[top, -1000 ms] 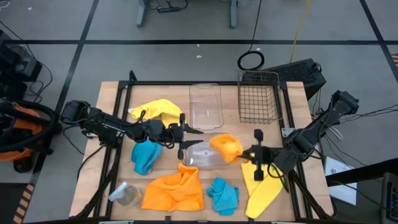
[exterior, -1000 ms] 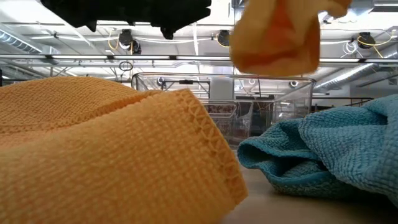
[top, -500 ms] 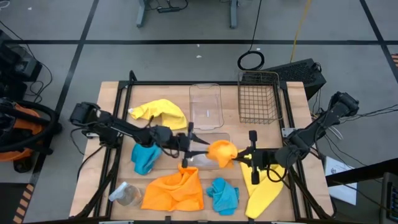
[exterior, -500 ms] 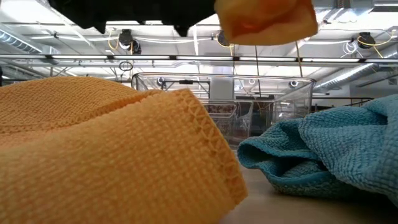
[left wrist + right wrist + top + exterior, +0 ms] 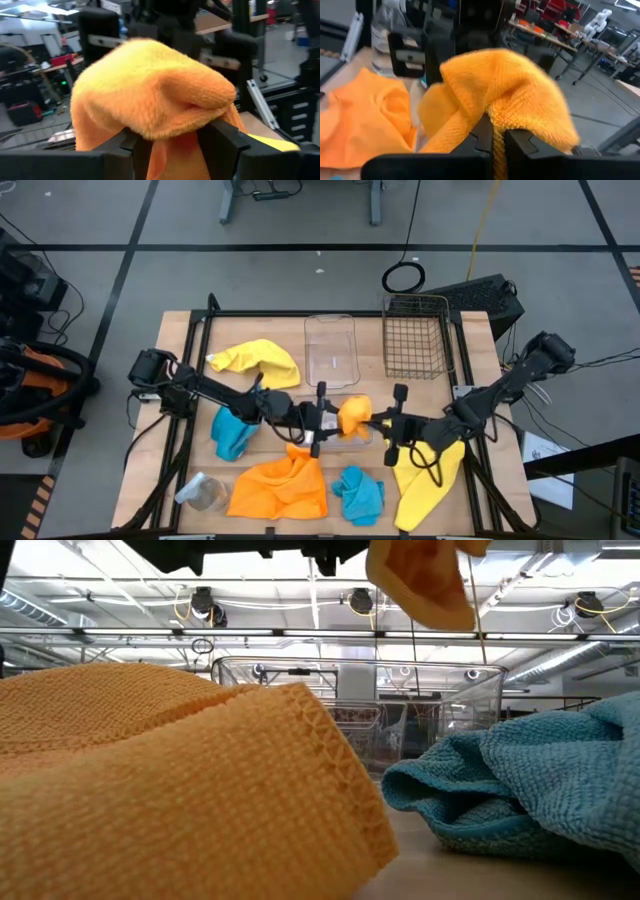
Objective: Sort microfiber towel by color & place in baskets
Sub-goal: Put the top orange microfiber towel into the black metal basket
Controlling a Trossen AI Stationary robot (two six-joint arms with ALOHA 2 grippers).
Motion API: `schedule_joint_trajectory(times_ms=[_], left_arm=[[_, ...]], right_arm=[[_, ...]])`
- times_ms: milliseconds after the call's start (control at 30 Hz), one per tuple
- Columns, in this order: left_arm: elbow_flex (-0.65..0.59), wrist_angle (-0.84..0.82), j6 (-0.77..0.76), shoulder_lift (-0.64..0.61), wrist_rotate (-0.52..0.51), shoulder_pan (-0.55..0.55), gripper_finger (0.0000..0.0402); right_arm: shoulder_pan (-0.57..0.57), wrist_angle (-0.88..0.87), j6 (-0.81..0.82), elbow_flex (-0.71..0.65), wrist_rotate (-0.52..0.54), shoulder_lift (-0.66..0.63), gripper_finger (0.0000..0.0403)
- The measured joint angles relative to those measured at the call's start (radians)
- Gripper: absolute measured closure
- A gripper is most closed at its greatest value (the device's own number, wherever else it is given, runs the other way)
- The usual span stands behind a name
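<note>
A bunched orange towel (image 5: 353, 416) hangs in the air between my two grippers, over the middle of the table; the low view shows it up high (image 5: 425, 580). My right gripper (image 5: 373, 423) is shut on it. My left gripper (image 5: 333, 420) is open, with one finger on each side of the bunch (image 5: 150, 90). The second orange towel (image 5: 280, 485), two turquoise towels (image 5: 235, 430) (image 5: 358, 492) and two yellow towels (image 5: 255, 360) (image 5: 425, 480) lie crumpled on the table. A clear bin (image 5: 330, 350) and the wire basket (image 5: 415, 335) stand at the far edge. My left gripper's fingers (image 5: 132, 145) stand on either side of the orange towel's lower hanging part (image 5: 172, 150), and the bulge of the bunch lies over their ends. I cannot tell whether they touch it. My right gripper pinches a fold of the orange towel (image 5: 487, 112) between its two fingers, coming level from the table's right. The cloth bulges over and around the fingertips (image 5: 512, 137). The towel is lifted clear of the table, hanging slack.
A second clear bin (image 5: 345, 442) lies under the held towel, mostly hidden by the grippers. A small clear jar (image 5: 203, 492) sits near the front left corner. In the low view the second orange towel (image 5: 180, 780) and a turquoise towel (image 5: 530, 790) fill the foreground.
My right gripper has carried the orange towel toward the table's left. My left gripper has moved toward the right until its fingers came around the towel. The towel stayed lifted clear throughout.
</note>
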Motion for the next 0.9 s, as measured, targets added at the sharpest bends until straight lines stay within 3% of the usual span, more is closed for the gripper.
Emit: schedule_joint_trajectory(times_ms=[133,233,633,733,900], left_arm=[[0.000,-0.008,0.007,0.000,-0.053,-0.007,0.0246],[0.000,-0.009,0.009,0.000,-0.060,-0.007,0.0246],[0.000,0.024,0.023,0.000,-0.055,-0.009,0.0246],[0.000,0.047,0.051,0.000,-0.056,-0.009,0.0246],[0.000,0.050,0.052,0.000,-0.056,-0.010,0.0246]], right_arm=[[-0.005,0.003,0.077,0.000,0.052,0.038,0.0384],[-0.005,-0.006,0.129,0.000,0.090,0.054,0.0355],[-0.012,-0.021,0.245,0.000,0.056,0.065,0.0103],[-0.028,-0.017,0.270,0.000,-0.031,0.070,0.0084],[-0.048,0.002,0.268,0.000,-0.039,0.089,0.0092]])
